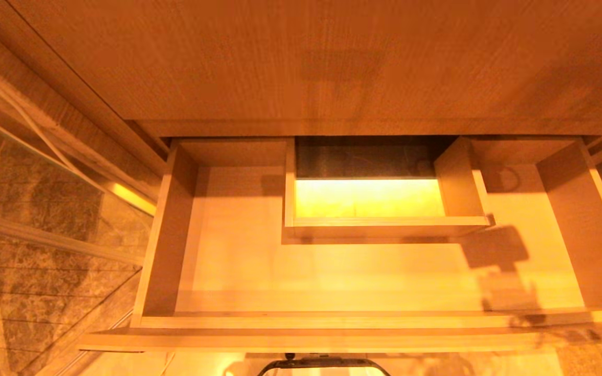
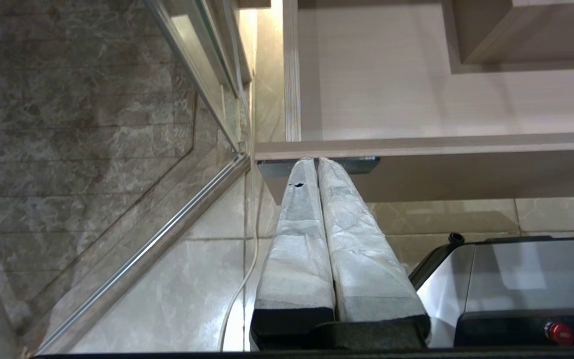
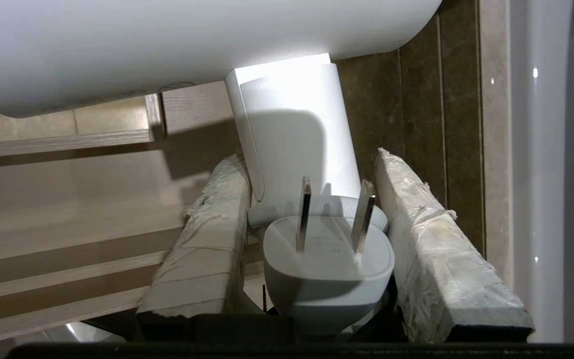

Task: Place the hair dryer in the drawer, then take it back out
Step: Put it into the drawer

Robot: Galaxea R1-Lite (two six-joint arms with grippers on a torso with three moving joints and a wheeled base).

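The drawer [image 1: 165, 250] is standing pulled out below the wood-grain countertop [image 1: 332, 62], wide and shallow, made of pale wood-grain board with square-cut edges. A boxed rectangular cut-out [image 1: 384, 227] is sitting in the middle of its back half, walled by thin boards, with a bright glow showing through the opening. Nothing is lying on the flat drawer floor in the head view, only blocky shadows falling toward its right side.

The right gripper [image 3: 312, 199] is pinching the hair dryer [image 3: 292, 129] by its handle, its two fingers wrapped in rough, frayed whitish tape and pressing on either side. The dryer is smooth glossy white plastic, with a rounded barrel crossing above a tapering handle. A grey plug [image 3: 327, 259] with two flat metal prongs is sitting between the fingers at the foot of the handle. Faint raised lettering runs round the handle's base, too small to read. Pale drawer boards are showing beside the dryer.

The left gripper [image 2: 317, 164] is hanging parked just under the drawer's front edge, its padded, fabric-wrapped fingers pressed together on nothing, above glossy marbled floor tiles [image 2: 177, 299]. A dark small strip sits behind its tips.
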